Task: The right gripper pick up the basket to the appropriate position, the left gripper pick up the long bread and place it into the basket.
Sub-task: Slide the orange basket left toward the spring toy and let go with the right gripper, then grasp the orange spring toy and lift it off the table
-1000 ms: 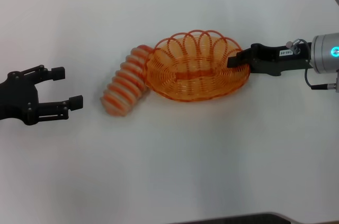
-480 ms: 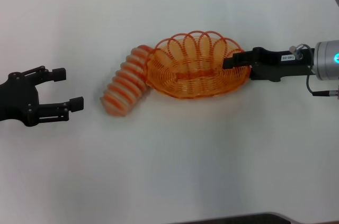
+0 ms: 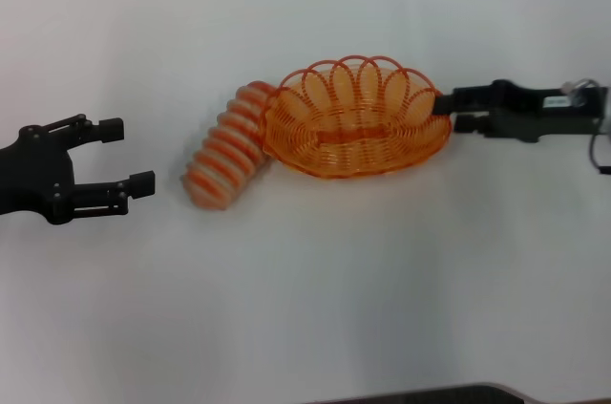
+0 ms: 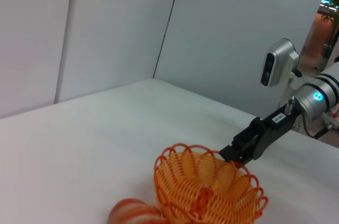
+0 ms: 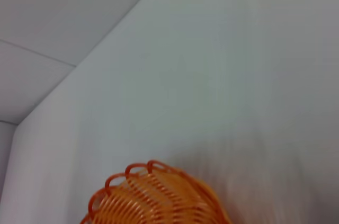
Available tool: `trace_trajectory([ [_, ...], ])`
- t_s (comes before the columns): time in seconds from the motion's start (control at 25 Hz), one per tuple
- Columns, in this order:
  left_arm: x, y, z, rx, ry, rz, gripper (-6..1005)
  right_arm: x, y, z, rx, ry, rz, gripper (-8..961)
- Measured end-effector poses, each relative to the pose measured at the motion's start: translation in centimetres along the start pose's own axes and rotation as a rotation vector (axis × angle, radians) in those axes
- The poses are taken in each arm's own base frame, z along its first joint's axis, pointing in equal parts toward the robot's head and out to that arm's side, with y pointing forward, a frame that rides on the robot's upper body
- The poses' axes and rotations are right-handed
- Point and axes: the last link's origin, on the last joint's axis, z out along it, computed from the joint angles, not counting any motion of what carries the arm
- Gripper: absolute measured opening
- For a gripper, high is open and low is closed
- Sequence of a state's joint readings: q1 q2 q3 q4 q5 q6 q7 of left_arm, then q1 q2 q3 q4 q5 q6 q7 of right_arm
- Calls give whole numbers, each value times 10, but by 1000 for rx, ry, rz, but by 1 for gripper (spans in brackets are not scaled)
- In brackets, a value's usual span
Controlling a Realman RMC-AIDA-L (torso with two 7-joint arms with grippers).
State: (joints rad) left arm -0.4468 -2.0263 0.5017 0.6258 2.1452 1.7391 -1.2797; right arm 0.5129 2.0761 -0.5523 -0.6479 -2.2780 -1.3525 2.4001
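Observation:
The orange wire basket [image 3: 358, 117] sits on the white table, also seen in the left wrist view [image 4: 206, 192] and the right wrist view [image 5: 153, 197]. The long bread [image 3: 224, 146] lies slanted with its upper end touching the basket's left rim; part of it shows in the left wrist view [image 4: 132, 214]. My right gripper [image 3: 445, 112] is at the basket's right rim, its fingers slightly apart and only the tips overlapping the wire; it shows in the left wrist view too [image 4: 233, 154]. My left gripper [image 3: 129, 154] hovers open to the left of the bread, a short gap away.
The white table [image 3: 315, 289] spreads around the objects, with a dark edge at its front. White wall panels [image 4: 116, 28] stand behind it. A grey camera head [image 4: 278, 68] shows above the right arm.
The right gripper has drawn back to the right, out from over the basket rim. The basket stayed where it is. The left gripper barely moved.

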Motion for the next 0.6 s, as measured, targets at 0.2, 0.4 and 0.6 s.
trace_trajectory([
  [0.2,3,0,2,-6,13,2,858,-6,-3,-21,-11,-55,-14,596],
  [0.4,3,1,5,-7,25,-9,856,-16,-3,-49,-97,-173,-72,597],
  [0.6,2,2,7,2,46,-36,855,-23,-1,-73,-158,-263,-202,598],
])
